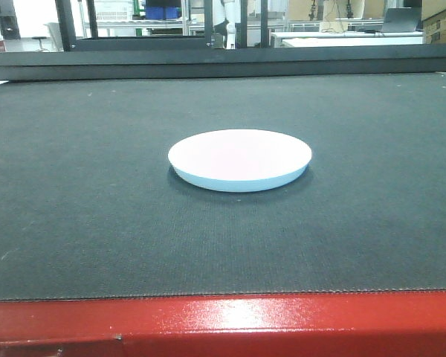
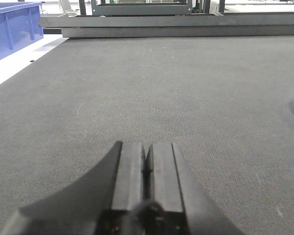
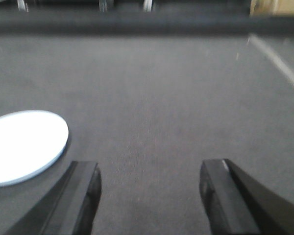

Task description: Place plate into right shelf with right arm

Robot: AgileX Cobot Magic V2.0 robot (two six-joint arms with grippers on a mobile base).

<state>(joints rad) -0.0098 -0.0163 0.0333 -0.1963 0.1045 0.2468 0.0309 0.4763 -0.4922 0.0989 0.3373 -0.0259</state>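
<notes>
One plate point(image 1: 239, 158) lies flat on the desk point(image 1: 74, 223), just ahead and left of the spread, empty right hand point(image 3: 151, 183), seemingly nearer it than the left hand point(image 2: 146, 164), which is pressed together.

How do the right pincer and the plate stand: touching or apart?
Apart. Right wrist view: grey mat shows between the open right pincer and the plate.

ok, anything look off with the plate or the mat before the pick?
Nothing stands out. The plate lies flat, right side up, on the dark mat, with no chips or spills visible. The right end effector is open beside it, not touching; the left end effector is shut over bare mat.
</notes>
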